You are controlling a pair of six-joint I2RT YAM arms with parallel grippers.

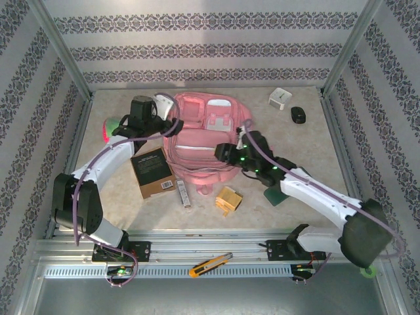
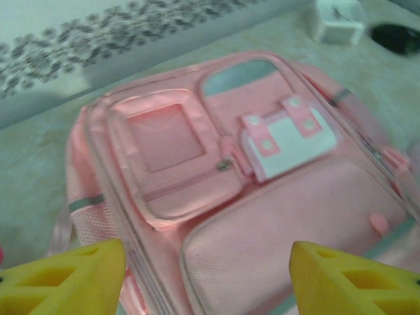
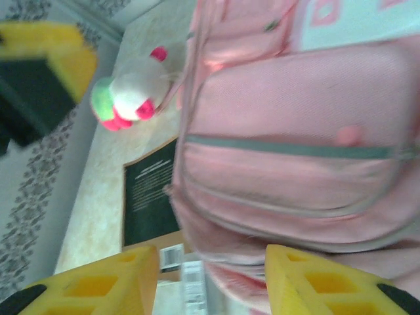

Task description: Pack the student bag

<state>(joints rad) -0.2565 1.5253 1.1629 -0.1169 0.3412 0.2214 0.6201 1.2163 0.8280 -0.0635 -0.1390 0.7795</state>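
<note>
Between patterned walls (image 1: 197, 46), beige table (image 1: 315, 141) bears student bag (image 1: 197, 164).

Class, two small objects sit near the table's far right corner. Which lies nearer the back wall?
The white cube, boxy and pale; the black oval object sits further forward and further right.

walls: back wall (image 1: 210, 39) at 12 o'clock, left wall (image 1: 26, 85) at 9, right wall (image 1: 394, 98) at 3, pale wallpaper with dark floral stripes | frame: metal posts (image 1: 62, 49) at 11 and 1 | table (image 1: 328, 144): beige marbled top | metal rail (image 1: 210, 244) at 6 | light: even, bright
</note>
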